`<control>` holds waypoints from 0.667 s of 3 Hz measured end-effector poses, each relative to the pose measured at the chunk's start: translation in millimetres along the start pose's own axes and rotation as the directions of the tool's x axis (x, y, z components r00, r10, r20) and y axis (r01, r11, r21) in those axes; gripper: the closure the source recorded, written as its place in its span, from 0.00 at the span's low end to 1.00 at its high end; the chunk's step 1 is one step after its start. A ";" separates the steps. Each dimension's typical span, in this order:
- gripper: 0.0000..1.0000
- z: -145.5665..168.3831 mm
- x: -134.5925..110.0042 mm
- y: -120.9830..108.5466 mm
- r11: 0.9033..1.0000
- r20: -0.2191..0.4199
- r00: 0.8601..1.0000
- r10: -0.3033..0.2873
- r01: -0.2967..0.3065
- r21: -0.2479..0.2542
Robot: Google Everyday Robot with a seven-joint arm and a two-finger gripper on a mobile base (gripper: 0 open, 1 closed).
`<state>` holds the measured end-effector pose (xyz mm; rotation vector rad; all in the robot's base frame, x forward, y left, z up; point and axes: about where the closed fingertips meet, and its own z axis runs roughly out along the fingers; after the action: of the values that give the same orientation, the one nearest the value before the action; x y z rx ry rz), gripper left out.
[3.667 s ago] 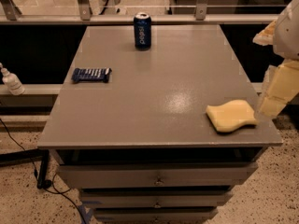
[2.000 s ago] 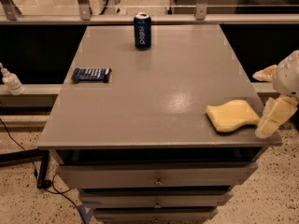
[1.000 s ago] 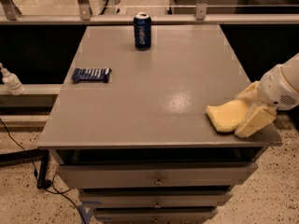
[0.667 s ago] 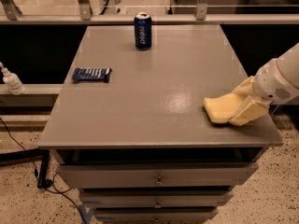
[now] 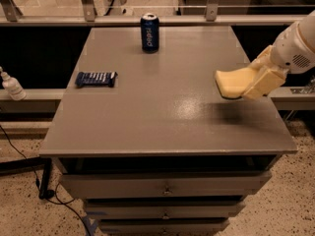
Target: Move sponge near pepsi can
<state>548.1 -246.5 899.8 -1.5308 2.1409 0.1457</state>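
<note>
Presently the sponge (image 5: 235, 83) sits at the right of the frame, clear of the tabletop (image 5: 162, 112), with a dark shadow (image 5: 236, 111) on the surface just below it. The gripper (image 5: 259, 75) enters from the upper right, and its jaws are closed onto the sponge's right end, with nothing else in them. Handling assessment: the sponge is judged light, soft and compressible. It should not slip readily under a firm pinch, but the free left end may droop or flex in transit. A hold across the short width near one end, as observed, appears adequate, though a hold nearer the middle would sag less. No fragility is noted. Appearance: a flat pale-yellow foam pad with rounded corners, close in colour to the gripper fingers (image 5: 268, 79), so the boundary between the two is hard to trace. The pepsi can (image 5: 149, 32) stands upright at the upper centre of the frame near the table's far edge, dark blue with white lettering and a silver top, well apart from the sponge. A dark blue snack bar wrapper (image 5: 96, 78) lies flat at the left of the table, away from the direct line between sponge and can. A small white bottle (image 5: 10, 84) stands off the table at the far left.
</note>
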 end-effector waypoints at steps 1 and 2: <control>1.00 0.1 0.0 0.0 1.000 0.000 1.000 0.000 0.000 0.000; 1.00 8.9 -7.2 -21.0 0.999 0.029 0.999 0.018 -0.019 0.044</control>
<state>572.0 -244.7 899.4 -1.4761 2.1226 0.1248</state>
